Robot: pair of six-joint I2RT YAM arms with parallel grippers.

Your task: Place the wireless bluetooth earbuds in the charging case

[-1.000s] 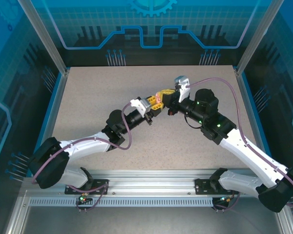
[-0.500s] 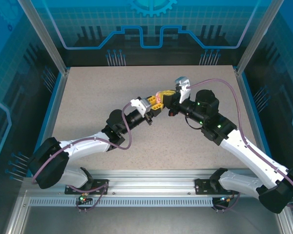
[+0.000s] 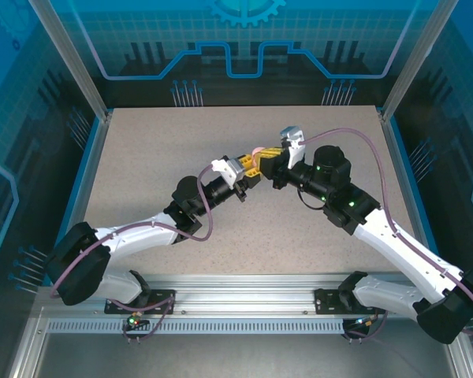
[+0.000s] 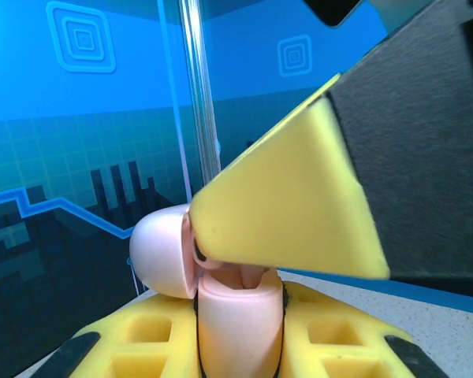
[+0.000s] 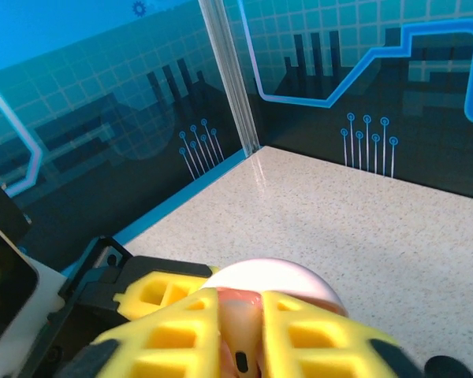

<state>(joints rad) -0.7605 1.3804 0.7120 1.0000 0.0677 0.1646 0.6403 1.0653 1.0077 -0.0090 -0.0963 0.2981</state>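
Observation:
My left gripper (image 3: pixel 247 165) is shut on a pale pink charging case (image 4: pixel 240 323), held upright above the table. Its round lid (image 4: pixel 164 252) is hinged open to the left. My right gripper (image 3: pixel 268 157) comes in from the right, directly over the case mouth. It is opening to let go of a pale pink earbud (image 5: pixel 244 339) between its yellow fingers (image 5: pixel 181 331), stem pointing down into the case. In the left wrist view one yellow right finger (image 4: pixel 292 213) covers the mouth, and the earbud's stem (image 4: pixel 252 277) shows inside the opening. The lid (image 5: pixel 276 277) sits just beyond the right gripper (image 5: pixel 241 305).
Both arms meet over the middle of the speckled table (image 3: pixel 142 157). Clear blue-lit walls with an aluminium post (image 5: pixel 229 71) close off the back and sides. The left gripper's black and yellow finger (image 5: pixel 154 291) lies close beside the right fingers.
The right gripper has stayed nearly in place over the case. The pink lid shows less from above. The left arm has held still.

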